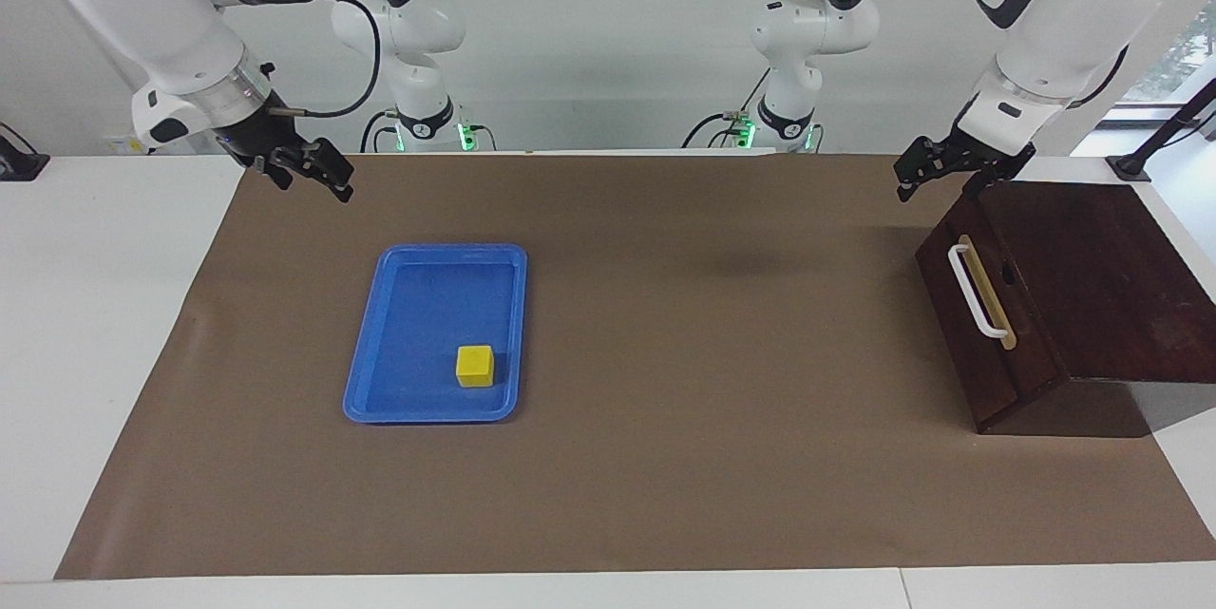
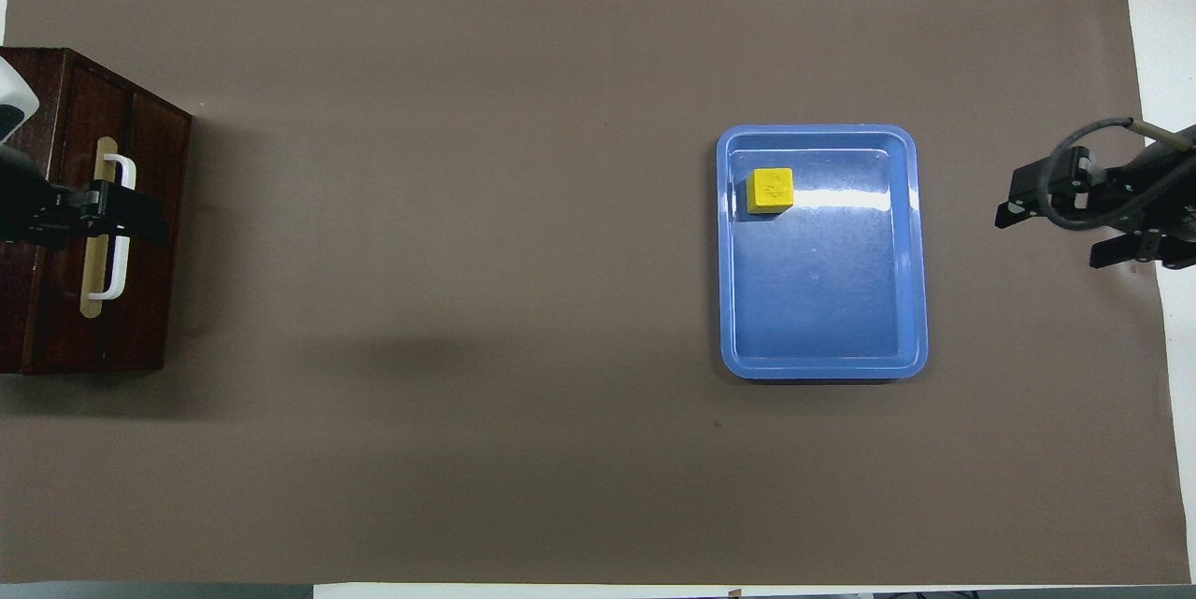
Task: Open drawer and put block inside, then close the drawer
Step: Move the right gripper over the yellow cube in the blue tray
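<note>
The drawer (image 1: 988, 324) is a dark brown wooden box at the left arm's end of the table, closed, with a white bar handle (image 1: 974, 291) on its front. In the overhead view the drawer (image 2: 140, 300) lies under my left gripper (image 2: 154, 218), which covers the middle of the handle (image 2: 121, 253). The facing view shows the left gripper (image 1: 936, 181) open and raised over the box's upper corner, clear of the handle. The block (image 1: 474, 366), a small yellow cube, sits in a blue tray (image 1: 418, 305). My right gripper (image 1: 318, 181) hangs open above the mat beside the tray, apart from the block (image 2: 771, 191).
A brown mat (image 1: 665, 400) covers most of the white table (image 1: 95, 352). The blue tray (image 2: 822, 300) lies toward the right arm's end, with the block in its corner farthest from the robots. The right gripper (image 2: 1051, 239) is over the mat's edge.
</note>
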Tool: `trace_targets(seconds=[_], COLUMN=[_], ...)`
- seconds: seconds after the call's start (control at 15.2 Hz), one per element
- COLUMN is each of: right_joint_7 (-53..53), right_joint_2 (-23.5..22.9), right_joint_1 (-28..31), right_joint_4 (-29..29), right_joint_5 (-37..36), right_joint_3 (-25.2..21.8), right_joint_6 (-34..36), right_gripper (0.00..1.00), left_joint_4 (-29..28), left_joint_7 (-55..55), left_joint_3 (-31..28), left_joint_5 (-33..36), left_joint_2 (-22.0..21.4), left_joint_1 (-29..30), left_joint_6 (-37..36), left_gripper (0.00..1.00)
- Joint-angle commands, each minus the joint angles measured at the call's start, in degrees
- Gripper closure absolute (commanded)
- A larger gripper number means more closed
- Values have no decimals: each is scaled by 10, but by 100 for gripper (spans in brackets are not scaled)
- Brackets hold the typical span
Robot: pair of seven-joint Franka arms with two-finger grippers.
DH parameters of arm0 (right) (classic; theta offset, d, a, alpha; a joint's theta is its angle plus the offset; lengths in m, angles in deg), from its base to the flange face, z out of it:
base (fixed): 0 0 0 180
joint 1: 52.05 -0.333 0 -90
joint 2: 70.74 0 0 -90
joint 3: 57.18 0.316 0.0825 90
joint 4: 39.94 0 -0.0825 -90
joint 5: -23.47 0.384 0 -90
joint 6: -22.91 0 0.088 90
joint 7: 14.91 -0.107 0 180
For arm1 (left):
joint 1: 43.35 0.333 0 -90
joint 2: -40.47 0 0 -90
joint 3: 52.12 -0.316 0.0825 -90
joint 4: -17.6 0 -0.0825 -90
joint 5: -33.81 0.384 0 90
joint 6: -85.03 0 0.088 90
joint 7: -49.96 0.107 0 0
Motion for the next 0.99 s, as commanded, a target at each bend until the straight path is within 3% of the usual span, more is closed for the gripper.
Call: trace_targets(seconds=[0.0, 0.26, 0.4, 0.59, 0.92], right_joint_7=[-146, -310, -364, -400, -408], right_joint_2=[-40, -91, -93, -112, -201], right_joint_1=[16, 11, 7, 3, 3], right_joint_4=[-4, -13, -53, -81, -44], right_joint_5=[82, 151, 207, 263, 332], right_joint_3=[3, 4, 3, 4, 4], right_joint_6=[-33, -89, -143, -182, -190], right_gripper=[0, 0, 0, 0, 0], left_joint_4=[-3, -3, -3, -3, -3], left_joint_7=[-6, -6, -6, -6, -6], left_joint_3=[-5, -5, -5, -5, -5], left_joint_5=[1, 1, 1, 1, 1], left_joint_2=[-8, -8, -8, -8, -8], left_joint_1=[-5, -5, -5, -5, -5], left_joint_6=[-8, -8, -8, -8, -8], left_gripper=[0, 0, 0, 0, 0])
